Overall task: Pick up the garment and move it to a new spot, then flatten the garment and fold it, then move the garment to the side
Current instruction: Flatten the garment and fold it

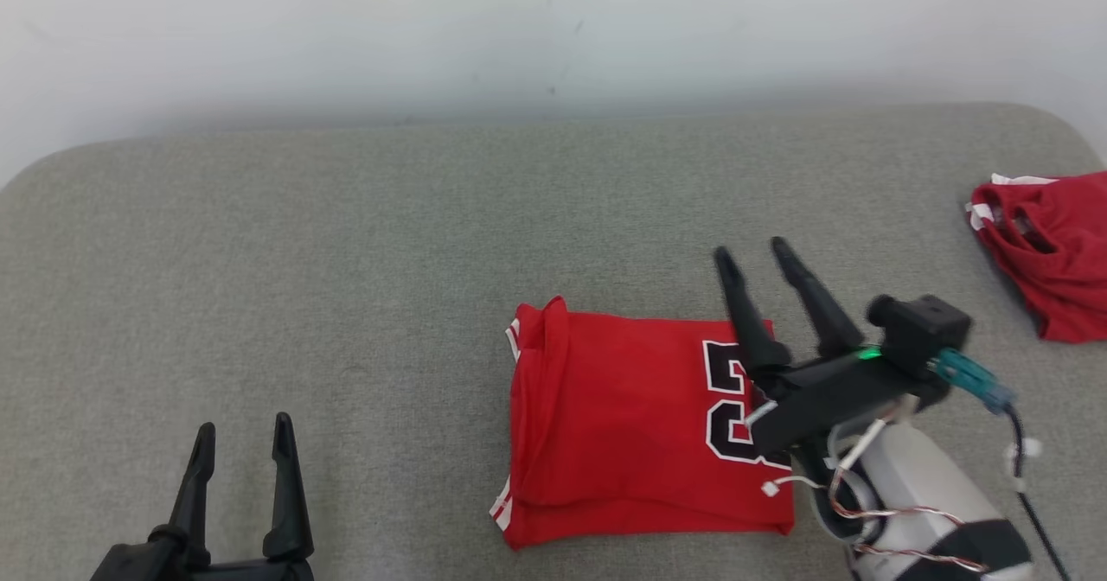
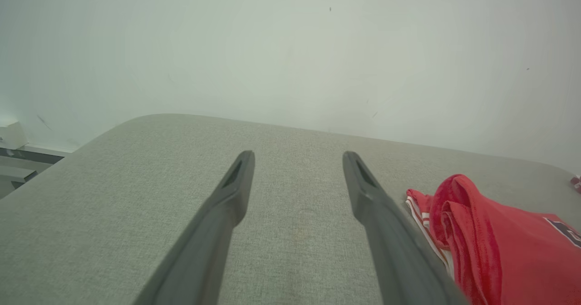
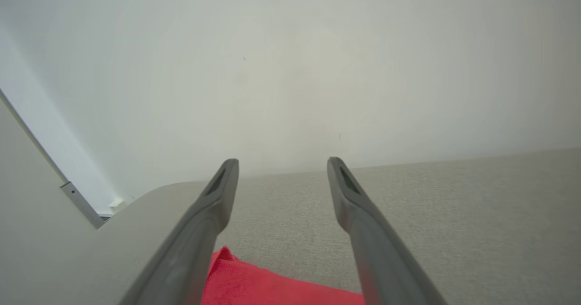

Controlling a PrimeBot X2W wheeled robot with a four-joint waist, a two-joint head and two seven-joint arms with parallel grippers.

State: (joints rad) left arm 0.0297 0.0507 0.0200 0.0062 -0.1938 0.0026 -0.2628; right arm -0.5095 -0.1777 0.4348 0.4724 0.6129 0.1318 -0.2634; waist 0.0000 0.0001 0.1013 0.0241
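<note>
The folded garment (image 1: 623, 425) is laid lower centre on the tabletop (image 1: 346, 244). The right claw (image 1: 750, 249) is held wide over its right edge, likely for regrasping; the left claw (image 1: 244, 424) is parked wide, lower left.

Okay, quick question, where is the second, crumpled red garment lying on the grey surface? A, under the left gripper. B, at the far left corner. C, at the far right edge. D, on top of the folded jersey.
C: in the head view the crumpled red garment lies at the right edge, apart from the folded jersey beside the right gripper.
</note>
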